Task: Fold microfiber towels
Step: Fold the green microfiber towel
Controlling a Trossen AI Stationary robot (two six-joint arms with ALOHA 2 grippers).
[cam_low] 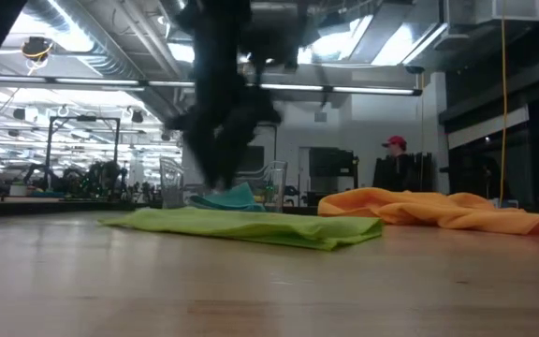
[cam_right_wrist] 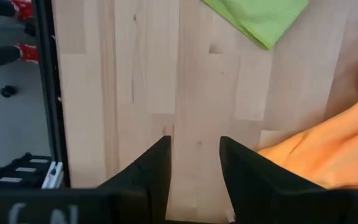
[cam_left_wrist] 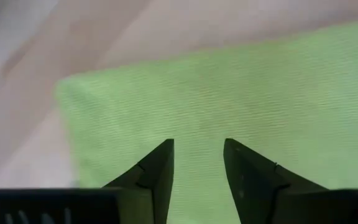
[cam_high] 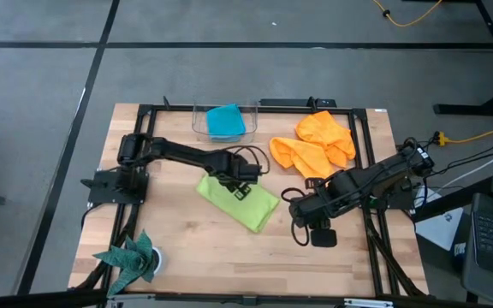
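The left gripper (cam_left_wrist: 197, 163) hovers directly over the soft lime-green microfiber towel (cam_high: 238, 202), its fingers apart and holding nothing. The towel lies folded and flat at the middle of the wooden table (cam_high: 187, 248), long axis diagonal. The right gripper (cam_right_wrist: 194, 165), fingers also apart and empty, waits beside it, farther off.

Two dark, jointed arms with looping black cables, each hand (cam_left_wrist: 197, 163) a pair of tapered black fingers.

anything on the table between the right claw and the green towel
No, just bare wood. The high view shows the right claw beside the green towel with an empty gap; the right wrist view agrees.
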